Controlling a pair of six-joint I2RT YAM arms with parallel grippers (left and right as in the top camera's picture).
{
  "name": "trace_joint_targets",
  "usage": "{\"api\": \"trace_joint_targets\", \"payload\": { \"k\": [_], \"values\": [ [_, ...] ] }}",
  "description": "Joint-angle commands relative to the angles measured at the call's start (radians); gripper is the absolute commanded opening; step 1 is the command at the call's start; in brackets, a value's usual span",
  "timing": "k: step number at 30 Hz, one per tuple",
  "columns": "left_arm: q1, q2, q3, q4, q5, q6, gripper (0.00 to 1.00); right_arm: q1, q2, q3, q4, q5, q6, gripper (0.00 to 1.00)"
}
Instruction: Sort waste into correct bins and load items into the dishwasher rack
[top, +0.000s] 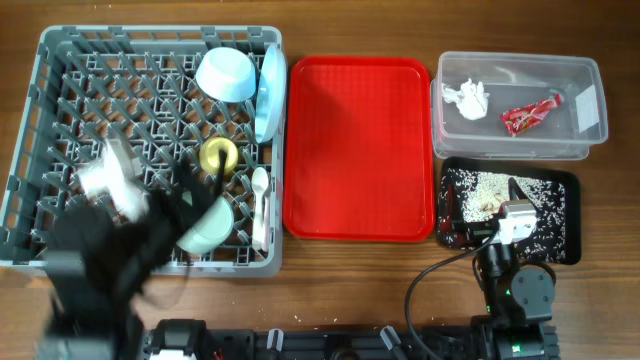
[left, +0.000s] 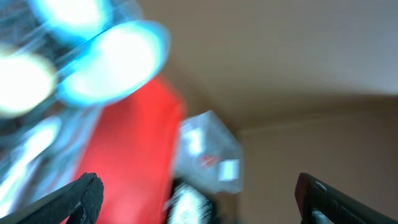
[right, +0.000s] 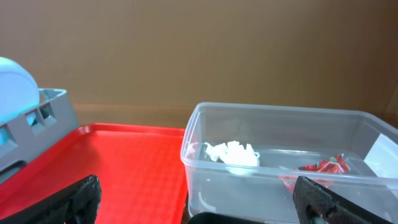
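Note:
The grey dishwasher rack (top: 60, 120) holds a light blue bowl (top: 226, 73), an upright light blue plate (top: 268, 90), a yellow cup (top: 219, 155), a pale green dish (top: 207, 228) and a white spoon (top: 259, 205). My left gripper (top: 172, 213) is motion-blurred over the rack's front. In the left wrist view it (left: 202, 202) is open and empty. The clear tub (top: 590, 105) holds the white tissue (top: 467, 98) and the red wrapper (top: 530, 115). The black tray (top: 570, 215) holds rice scraps (top: 480, 185). My right gripper (right: 193, 199) is open and empty above the black tray, facing the tub (right: 273, 180).
A flat red tray (top: 358, 145) lies between the rack and the bins and shows in the right wrist view (right: 124, 168). A black cable (top: 440, 275) runs by the right arm's base. Bare wooden table lies along the front edge.

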Motion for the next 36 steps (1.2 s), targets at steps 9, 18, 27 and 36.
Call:
{"api": "trace_joint_targets", "payload": {
  "k": [9,18,27,36],
  "values": [
    [0.035,-0.687,-0.995,0.885,-0.391,0.009,1.0,0.003,-0.009,-0.001,0.005,-0.008,-0.017,1.0],
    [0.028,-0.687,-1.03,0.645,-0.372,0.837,1.0,0.003,-0.009,-0.001,0.005,-0.008,-0.017,1.0],
    [0.005,-0.687,-1.03,0.645,-0.376,0.92,1.0,0.003,-0.009,-0.001,0.005,-0.008,-0.017,1.0],
    [0.005,-0.687,-1.03,0.645,-0.376,0.92,1.0,0.003,-0.008,-0.001,0.005,-0.008,-0.017,1.0]
  ]
}}
